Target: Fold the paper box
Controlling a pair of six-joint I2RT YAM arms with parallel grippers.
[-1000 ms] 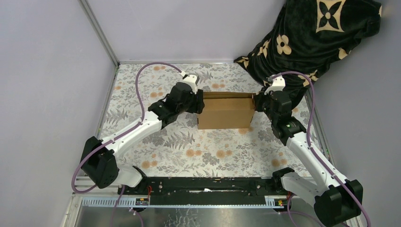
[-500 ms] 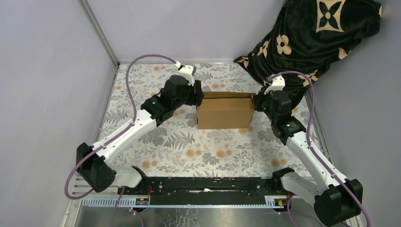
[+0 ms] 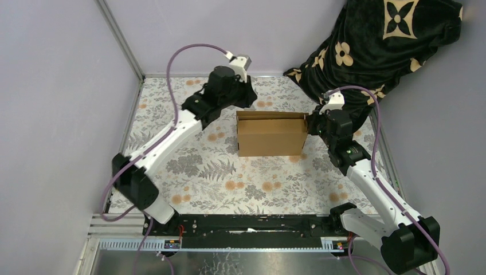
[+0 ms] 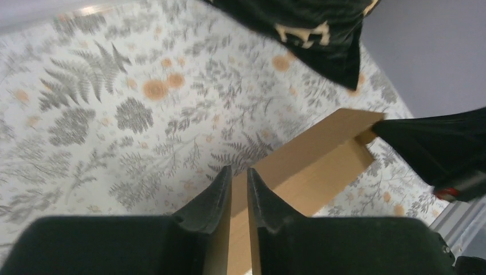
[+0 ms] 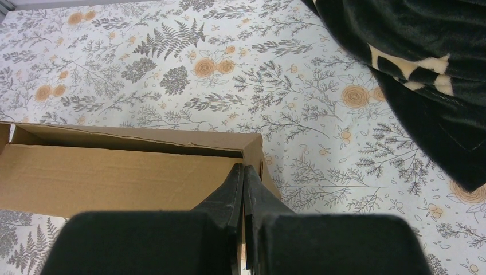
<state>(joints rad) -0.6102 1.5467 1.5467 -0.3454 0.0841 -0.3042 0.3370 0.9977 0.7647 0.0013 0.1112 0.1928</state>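
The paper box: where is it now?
In the top view, the paper box stands near the middle of the floral table, with the right pincer at its right end.

Matt corrugated cardboard paper box (image 3: 271,136); velvety cloth (image 3: 378,40)

Bright, even light; soft shadows; left wrist view blurred.

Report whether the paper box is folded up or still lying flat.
Folded up, not fully shut: the paper box stands with walls raised, and a dark gap along its far edge shows the inside.
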